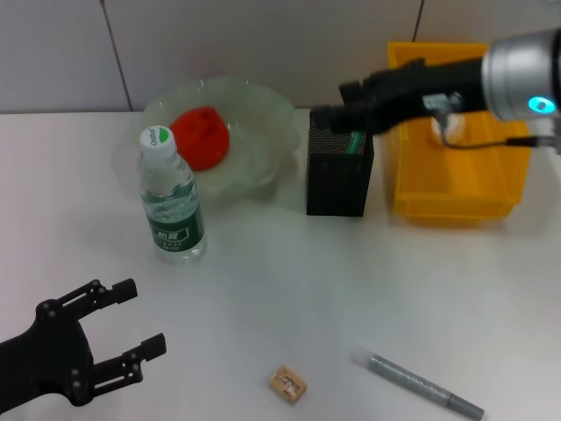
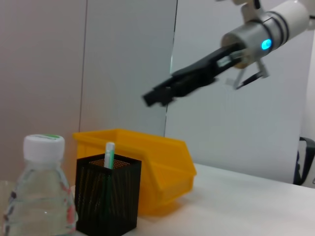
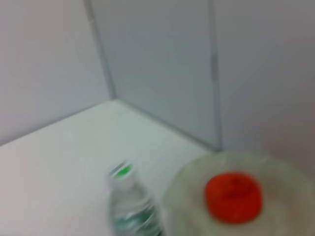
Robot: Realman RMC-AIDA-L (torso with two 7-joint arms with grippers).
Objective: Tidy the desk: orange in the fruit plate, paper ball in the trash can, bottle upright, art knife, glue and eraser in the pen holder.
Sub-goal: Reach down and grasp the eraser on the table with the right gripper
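Observation:
The orange [image 1: 200, 136] lies in the pale green fruit plate [image 1: 267, 110]. The bottle [image 1: 171, 197] stands upright in front of the plate. The black mesh pen holder [image 1: 340, 171] holds a green-and-white stick [image 1: 355, 140]. My right gripper [image 1: 329, 114] is well above the holder's rim; it also shows in the left wrist view [image 2: 155, 96]. The yellow trash can [image 1: 456, 171] stands right of the holder. The eraser [image 1: 288, 384] and a grey pen-shaped art knife [image 1: 416, 383] lie on the near table. My left gripper [image 1: 140, 320] is open and empty at the near left. The paper ball is in the trash can.
The right wrist view shows the bottle [image 3: 130, 206], the orange [image 3: 233, 195] and the plate [image 3: 192, 196] from above. The left wrist view shows the bottle [image 2: 42, 196], pen holder [image 2: 106, 199] and trash can [image 2: 152, 167]. A wall rises behind the table.

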